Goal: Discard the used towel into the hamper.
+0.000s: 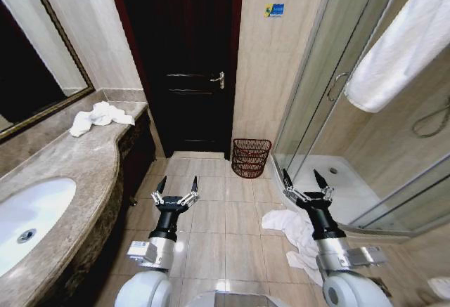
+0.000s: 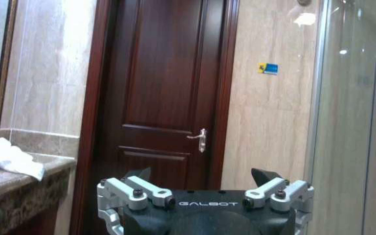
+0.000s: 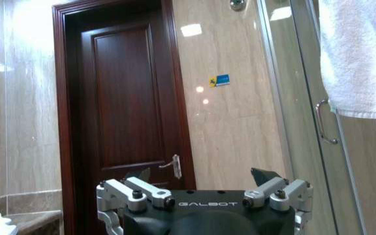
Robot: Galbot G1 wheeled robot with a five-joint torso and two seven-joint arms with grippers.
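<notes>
Towel [image 1: 294,231] crumpled on the floor tiles beside the right gripper [image 1: 305,180], empty with fingers spread, wants a straight-down reach and a pinch on its thickest fold, while the left gripper [image 1: 175,187] hangs spread too.

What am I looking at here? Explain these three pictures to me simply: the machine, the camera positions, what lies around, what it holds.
It is a wheeled robot with two arms in a bathroom. The wide picture comes from a camera on its head, looking down; the other two come from cameras on its wrists, facing the door. Each arm ends in an end effector: the left end effector and the right end effector are both raised, open and empty. One towel lies crumpled on the floor under the right arm. Another towel lies on the counter beside the sink, and a third hangs over the shower door. The hamper, a wire basket, stands on the floor by the door.
</notes>
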